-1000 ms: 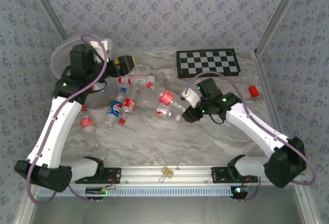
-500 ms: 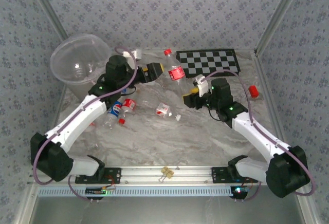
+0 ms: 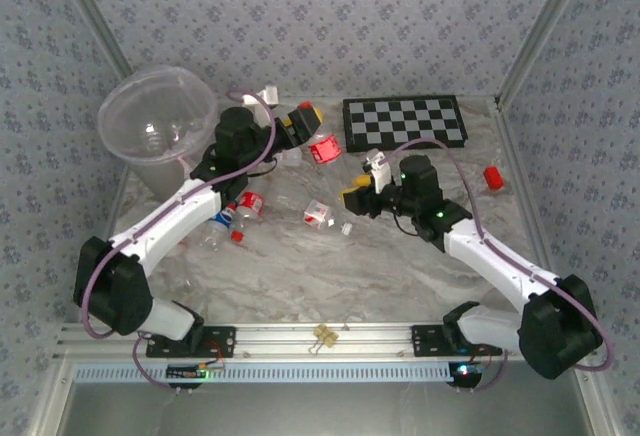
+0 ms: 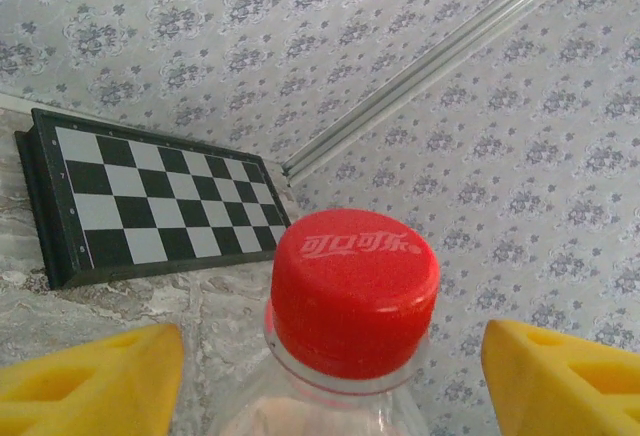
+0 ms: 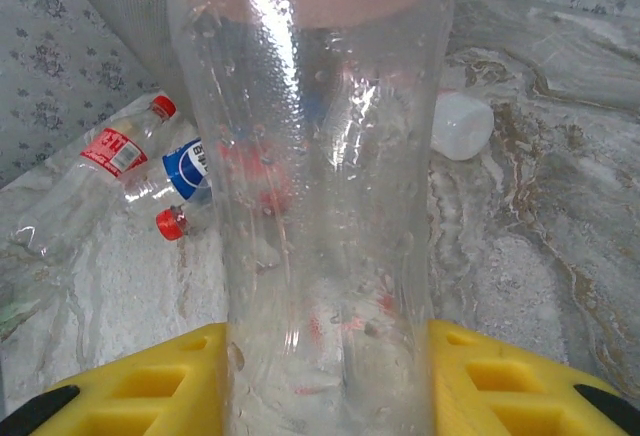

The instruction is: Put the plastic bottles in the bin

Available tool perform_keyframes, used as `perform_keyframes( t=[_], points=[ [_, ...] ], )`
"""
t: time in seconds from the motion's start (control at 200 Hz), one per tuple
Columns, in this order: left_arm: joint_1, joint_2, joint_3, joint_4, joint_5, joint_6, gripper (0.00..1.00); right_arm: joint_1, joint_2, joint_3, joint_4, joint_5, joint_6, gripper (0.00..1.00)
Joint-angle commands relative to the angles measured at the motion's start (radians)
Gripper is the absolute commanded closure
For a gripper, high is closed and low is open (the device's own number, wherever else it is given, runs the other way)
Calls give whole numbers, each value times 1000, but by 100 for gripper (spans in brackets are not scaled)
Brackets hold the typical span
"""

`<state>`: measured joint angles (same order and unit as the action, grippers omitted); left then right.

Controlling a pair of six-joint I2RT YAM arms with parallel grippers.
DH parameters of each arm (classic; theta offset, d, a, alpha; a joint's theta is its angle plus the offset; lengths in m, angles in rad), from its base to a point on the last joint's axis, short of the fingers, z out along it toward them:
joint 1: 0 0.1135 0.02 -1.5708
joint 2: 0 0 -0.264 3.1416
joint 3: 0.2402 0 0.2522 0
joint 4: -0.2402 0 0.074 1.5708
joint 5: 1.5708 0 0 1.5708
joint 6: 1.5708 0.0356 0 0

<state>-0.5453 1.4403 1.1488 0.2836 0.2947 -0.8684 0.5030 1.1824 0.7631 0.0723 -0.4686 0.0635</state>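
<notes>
Found right gripper clamped on a clear bottle; left gripper straddling the same bottle's red-capped end, contact not determinable. Judged as handover step; required confirmed closure, then carry to the bin at far left.

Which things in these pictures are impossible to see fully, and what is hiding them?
red-capped bottle: left wrist view, body and label cut off by the bottom edge.
same bottle in the right gripper: right wrist view, cap end cut off by the top edge.
bottles beside the left arm: top view, arm covers some; labels too small to read.
</notes>
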Motion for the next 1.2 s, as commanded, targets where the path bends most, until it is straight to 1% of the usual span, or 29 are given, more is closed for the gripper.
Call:
perform_keyframes(
  t=[0.0, 0.045, 0.115, 0.275, 0.33, 0.375, 0.4, 0.44, 0.495, 0.515, 0.53, 0.59, 0.685, 0.79, 0.87, 0.905, 1.029, 1.089, 1.194],
  points=[
    [-7, 18, 22, 36, 4, -13, 30, 4, 4, -7, 28, -21, -8, 73],
    [-6, 22, 29, 20, 9, -9, 36, 5, 4, -6, 26, -20, -9, 73],
    [-8, 25, 43, -10, 12, -1, 48, 4, 8, -6, 25, -15, -12, 73],
    [-10, 29, 66, -49, 8, 19, 70, 6, 16, 2, 20, -16, -18, 73],
    [-9, 32, 75, -65, 7, 28, 77, 8, 21, 7, 13, -18, -23, 71],
    [-9, 34, 85, -81, 4, 39, 81, 8, 24, 12, 4, -16, -29, 66],
    [-9, 35, 94, -92, 2, 49, 82, 8, 25, 14, 1, -16, -35, 60],
    [-10, 36, 111, -120, -1, 71, 84, 5, 27, 19, -13, -18, -48, 45],
    [-7, 37, 148, -178, -13, 113, 86, 2, 24, 29, -45, 0, -71, 12],
    [-5, 38, 165, -199, -18, 131, 87, 1, 19, 32, -56, 12, -79, 3],
    [-4, 37, 178, -223, -21, 144, 88, -1, 15, 32, -61, 18, -83, 0],
    [7, 36, 236, -303, -34, 205, 89, -18, -8, 25, -61, 42, -82, 0],
    [40, 23, 316, -388, -70, 273, 90, -66, -52, -8, -23, 23, -48, 0],
    [96, -18, 346, -362, -111, 296, 94, -94, -74, -24, -52, 38, -47, 0],
    [151, -57, 368, -340, -140, 320, 100, -101, -95, -43, -67, 47, -45, 0],
    [175, -73, 384, -343, -155, 336, 100, -101, -106, -53, -70, 50, -44, 0],
    [294, -120, 450, -401, -196, 392, 100, -111, -141, -80, -83, 68, -51, 0],
    [347, -140, 468, -426, -248, 416, 100, -120, -151, -88, -84, 67, -50, 0],
    [471, -164, 479, -434, -295, 434, 100, -131, -155, -93, -74, 51, -51, 0]
  ],
)
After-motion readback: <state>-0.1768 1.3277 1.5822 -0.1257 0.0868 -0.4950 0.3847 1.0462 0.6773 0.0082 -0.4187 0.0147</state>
